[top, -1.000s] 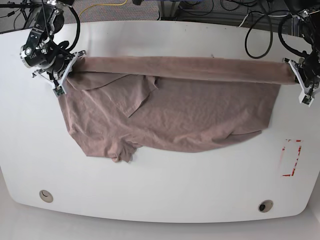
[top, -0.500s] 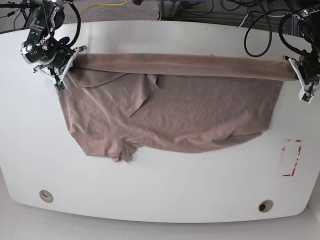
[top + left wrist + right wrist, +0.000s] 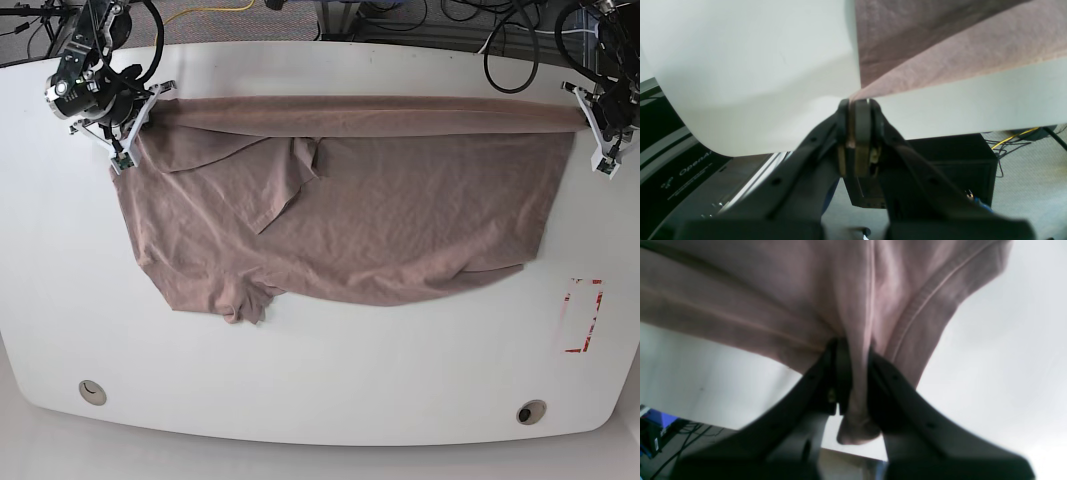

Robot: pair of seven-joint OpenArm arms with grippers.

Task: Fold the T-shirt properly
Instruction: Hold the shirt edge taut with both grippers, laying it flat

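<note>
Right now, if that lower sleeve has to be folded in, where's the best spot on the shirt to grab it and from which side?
Probably the sleeve's cuff: it bulges past the shirt's near edge onto bare table. Come from the near side, since nothing lies in the way there.

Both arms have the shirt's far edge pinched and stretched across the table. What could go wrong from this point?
1. The left gripper holds only a thin corner of the T-shirt; under tension it may slip out.
2. The right gripper clamps a thick bunch, so a crease may carry into the fold.
3. A flap lies doubled over and the near hem is crumpled; folding now may trap both.
</note>
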